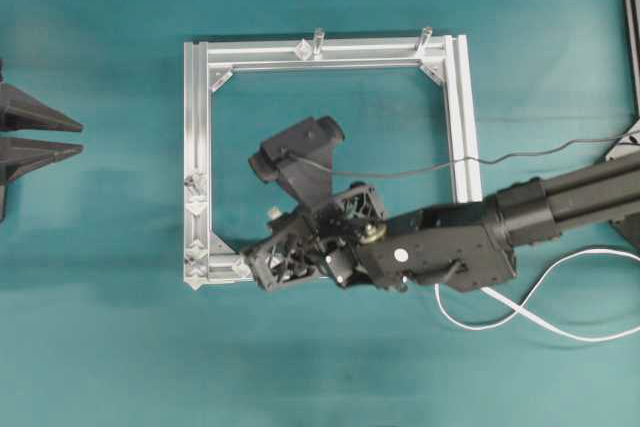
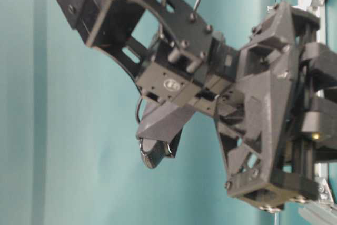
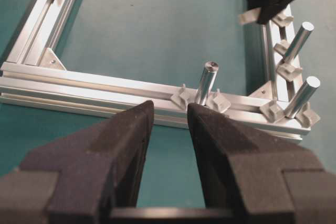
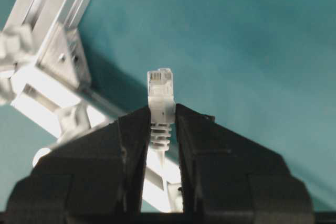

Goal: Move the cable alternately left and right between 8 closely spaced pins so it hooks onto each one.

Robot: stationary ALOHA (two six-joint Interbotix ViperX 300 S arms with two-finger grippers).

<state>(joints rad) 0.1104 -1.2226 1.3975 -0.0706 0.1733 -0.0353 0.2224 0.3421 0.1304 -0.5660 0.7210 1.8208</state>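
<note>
In the right wrist view my right gripper (image 4: 161, 113) is shut on the cable just behind its clear-white plug (image 4: 160, 88), which sticks out past the fingertips. Overhead, that gripper (image 1: 275, 224) hangs over the silver frame's near-left corner, with the plug (image 1: 272, 213) inside the frame. The rest of the cable (image 1: 610, 250) loops on the table at the lower right. Whitish pins (image 1: 195, 197) sit on the left rail and at the corner (image 3: 180, 97). My left gripper (image 3: 169, 111) is open and empty. It stays outside the frame at the far left (image 1: 45, 135).
Grey upright posts stand on the frame's far rail (image 1: 318, 39) and among the pins (image 3: 206, 82). A thin dark wire (image 1: 520, 155) crosses the right rail. The right arm's wrist (image 2: 253, 104) fills the table-level view. The frame (image 1: 465, 117) lies on teal table.
</note>
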